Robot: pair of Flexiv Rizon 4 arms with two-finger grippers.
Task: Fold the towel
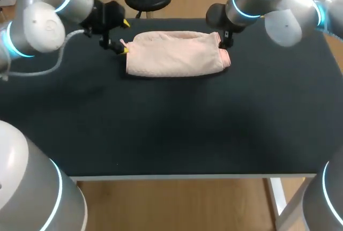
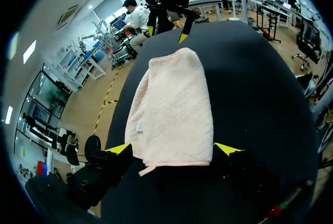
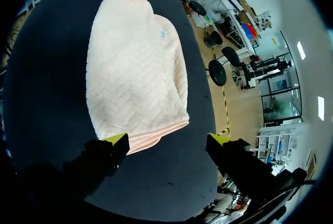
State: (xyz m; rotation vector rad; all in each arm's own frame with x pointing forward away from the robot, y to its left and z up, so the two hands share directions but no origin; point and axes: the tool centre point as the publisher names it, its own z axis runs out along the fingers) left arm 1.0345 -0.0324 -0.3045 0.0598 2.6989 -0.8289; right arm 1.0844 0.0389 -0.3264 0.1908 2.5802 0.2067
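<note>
The left fingers (image 2: 118,149) and right fingers (image 3: 115,143) sat open well above the towel (image 1: 174,54) ends, so a shallow pinch could've grabbed only the top layer.

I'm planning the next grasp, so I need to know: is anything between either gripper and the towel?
Nothing visible does. The towel lies with its ends well below the open left gripper and open right gripper, only bare table around them.
</note>
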